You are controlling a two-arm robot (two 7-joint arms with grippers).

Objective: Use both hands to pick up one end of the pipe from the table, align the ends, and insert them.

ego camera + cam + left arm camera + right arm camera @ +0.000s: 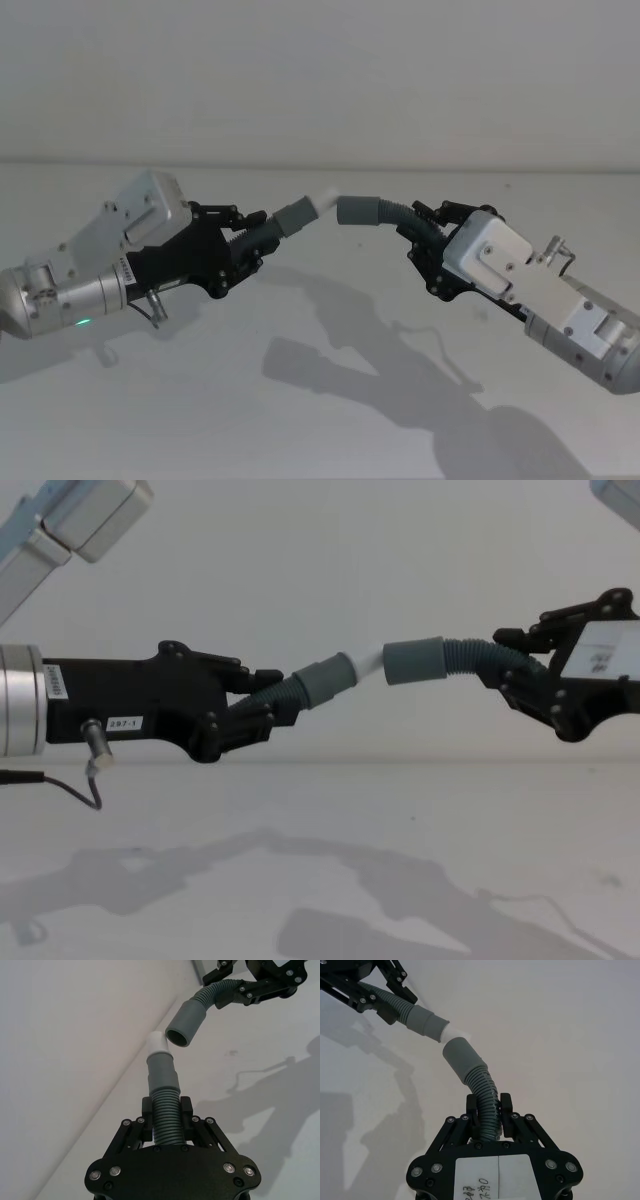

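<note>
Both pieces of the pipe are held in the air above the table [300,400]. My left gripper [255,235] is shut on the corrugated part of the left piece [293,217], whose white tip [325,199] points right. My right gripper [420,230] is shut on the corrugated part of the right piece, whose open grey cuff [362,211] points left. The left wrist view shows the white tip [159,1044] just beside the cuff's mouth [185,1022], slightly off its axis and outside it. In the chest view the tip [372,665] reaches the cuff's rim [415,660].
The white table runs back to a plain light wall [320,80]. Shadows of both arms fall on the table below them. A thin cable [60,785] hangs under the left arm.
</note>
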